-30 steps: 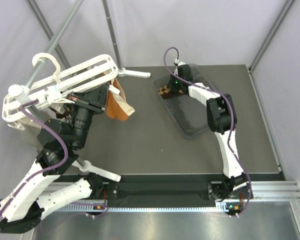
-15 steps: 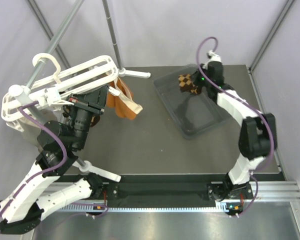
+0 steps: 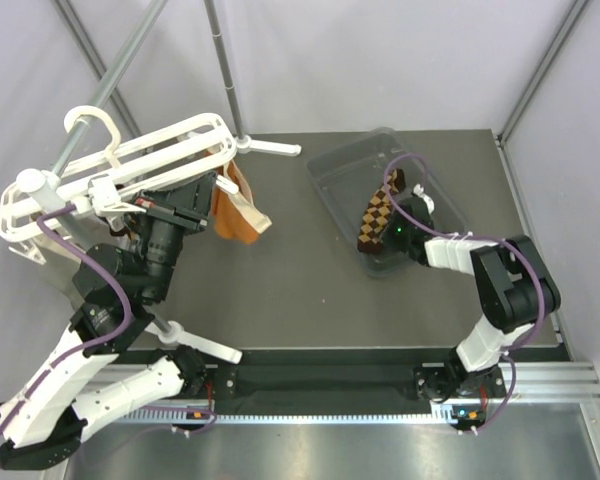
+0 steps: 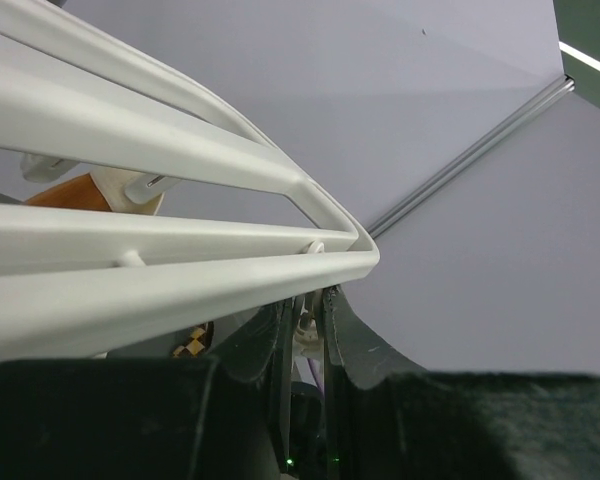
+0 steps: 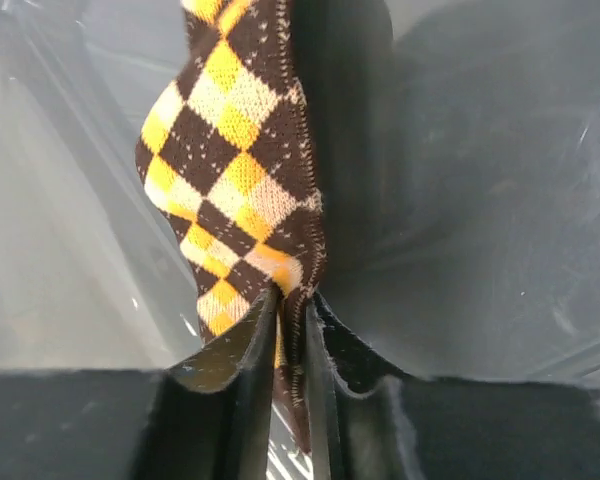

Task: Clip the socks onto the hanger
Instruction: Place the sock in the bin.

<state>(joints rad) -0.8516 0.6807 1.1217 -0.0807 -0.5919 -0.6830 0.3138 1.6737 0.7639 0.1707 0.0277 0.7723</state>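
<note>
My right gripper is shut on one argyle sock and holds it in the clear bin. In the right wrist view the sock hangs out from between the closed fingertips of the gripper. The white hanger hangs at the far left by its hook on a slanted pole. My left gripper sits under the frame's right end. In the left wrist view its jaws are nearly closed on a small white part below the hanger's bars. A scrap of argyle shows below them.
A plain orange sock hangs from the hanger's right end. A grey metal pole with white feet stands at the back of the dark table. Another white foot lies near the left arm's base.
My right gripper has dragged the argyle sock from the far end of the bin toward the near side. The orange sock has swung slightly. The left arm has barely moved.
</note>
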